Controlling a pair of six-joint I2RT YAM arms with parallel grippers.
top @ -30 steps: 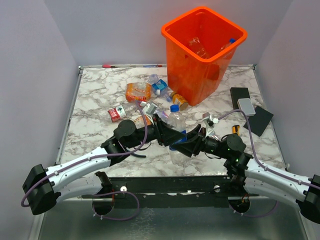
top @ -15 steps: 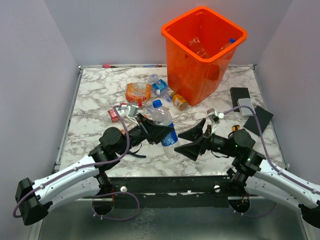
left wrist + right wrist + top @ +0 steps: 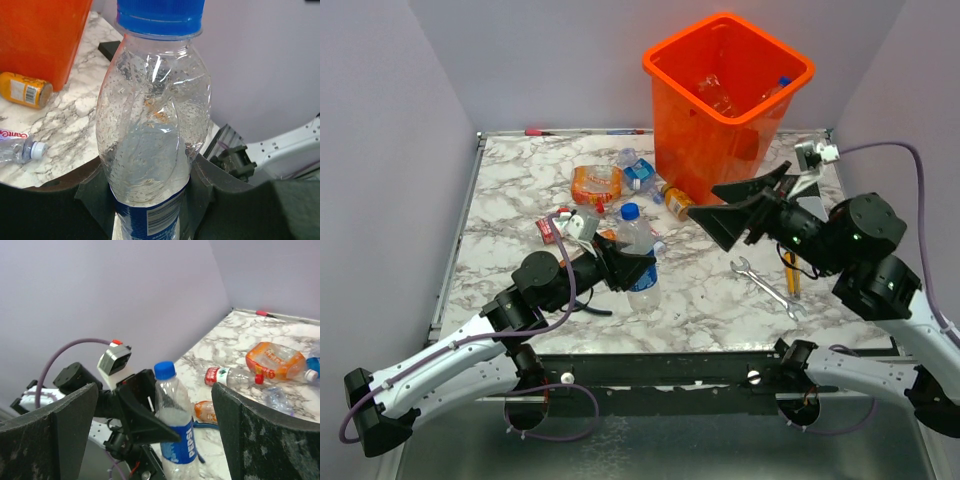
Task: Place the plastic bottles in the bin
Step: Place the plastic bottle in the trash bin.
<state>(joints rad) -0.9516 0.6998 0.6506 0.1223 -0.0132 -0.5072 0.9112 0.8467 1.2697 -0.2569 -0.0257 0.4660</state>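
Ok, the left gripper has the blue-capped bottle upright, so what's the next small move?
Probably raise the left gripper and swing it toward the orange bin. It is shut on the blue-capped bottle, which is held well above the table, short of the bin. The right gripper hangs open and empty by the bin's front, so steer clear of it.

Base of blue-capped bottle (image 3: 150, 125) cut off below, bin (image 3: 45, 40) mostly out of frame
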